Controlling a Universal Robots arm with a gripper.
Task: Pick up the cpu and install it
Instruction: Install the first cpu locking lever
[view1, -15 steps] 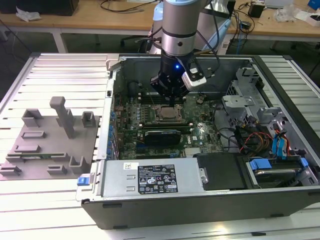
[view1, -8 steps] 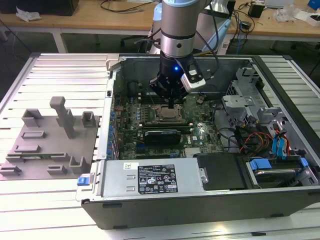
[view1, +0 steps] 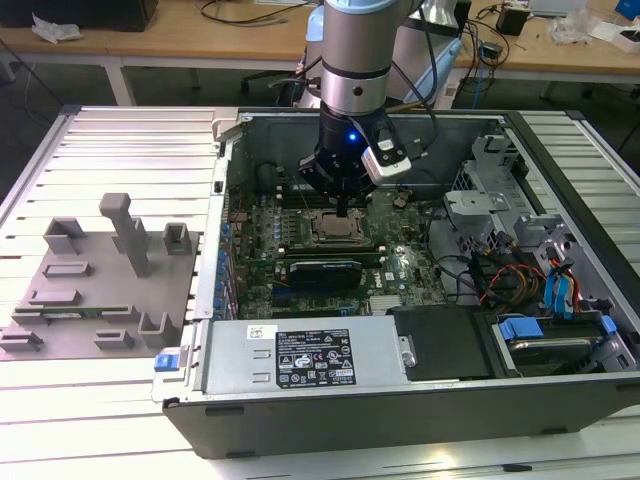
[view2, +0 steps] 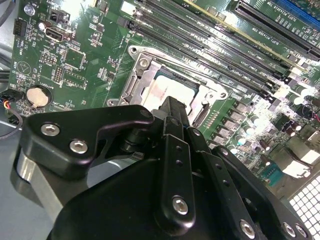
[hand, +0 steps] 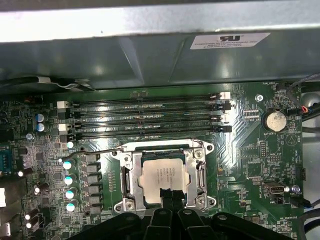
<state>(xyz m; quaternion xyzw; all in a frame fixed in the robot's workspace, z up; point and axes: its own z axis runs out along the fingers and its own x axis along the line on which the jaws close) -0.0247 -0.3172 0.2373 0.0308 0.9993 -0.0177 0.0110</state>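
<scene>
Overhead, the arm's gripper (view1: 343, 212) hung inside an open computer case (view1: 400, 415). Its claw was pressed together and clamped on nothing, with the tip over one edge of the cpu (hand: 162, 176). The cpu, silvery with faint print too small to read, lay flat in the metal-framed socket (hand: 131, 172) on the green motherboard (hand: 240, 160), beside four black memory slots (hand: 150, 117). A white label (view1: 315, 358) of dense black print sat on the power supply (view1: 230, 350). A sticker (hand: 230, 40) marked the case wall (hand: 100, 55).
</scene>
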